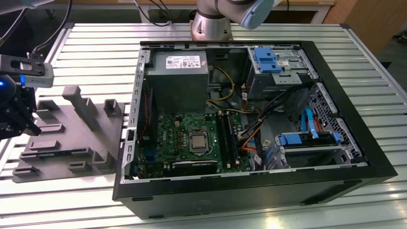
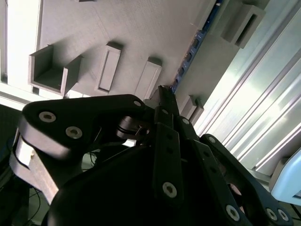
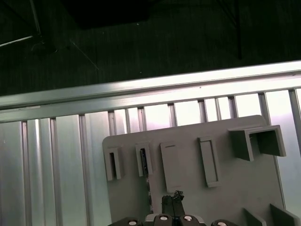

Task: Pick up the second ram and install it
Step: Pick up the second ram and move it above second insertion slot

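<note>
In the exterior view, we see the gripper [image 1: 19,125] over the grey fixture plate [image 1: 79,140], at nine o'clock from the open computer case [image 1: 254,193]. Its fingertips [image 2: 162,94] are drawn together, with nothing visible between them. In the second wrist view, the second ram [image 2: 190,51] stands on edge in the plate, just beside those fingertips.
</note>
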{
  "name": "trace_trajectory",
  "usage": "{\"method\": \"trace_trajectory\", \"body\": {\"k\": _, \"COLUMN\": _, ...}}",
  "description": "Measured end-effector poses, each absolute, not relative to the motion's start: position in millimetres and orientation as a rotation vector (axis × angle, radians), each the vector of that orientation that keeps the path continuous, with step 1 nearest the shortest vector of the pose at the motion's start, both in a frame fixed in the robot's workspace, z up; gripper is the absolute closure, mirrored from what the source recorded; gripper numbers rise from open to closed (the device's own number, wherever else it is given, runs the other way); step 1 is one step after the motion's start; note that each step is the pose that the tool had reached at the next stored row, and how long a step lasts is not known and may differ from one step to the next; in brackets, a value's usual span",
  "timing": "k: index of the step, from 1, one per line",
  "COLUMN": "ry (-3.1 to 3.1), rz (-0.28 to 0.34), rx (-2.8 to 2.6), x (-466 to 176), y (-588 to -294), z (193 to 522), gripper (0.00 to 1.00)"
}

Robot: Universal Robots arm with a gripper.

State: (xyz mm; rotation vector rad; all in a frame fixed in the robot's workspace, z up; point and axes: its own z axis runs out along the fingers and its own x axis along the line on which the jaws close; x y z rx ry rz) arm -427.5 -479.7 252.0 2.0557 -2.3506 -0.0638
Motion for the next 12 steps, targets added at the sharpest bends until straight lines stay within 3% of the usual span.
{"method": "trace_trajectory", "body": {"k": 12, "ry": -2.347, "rz": -0.064, "rx": 2.059, "x": -427.5, "y": -483.4, "z": 246.8, "gripper": 0.89}}
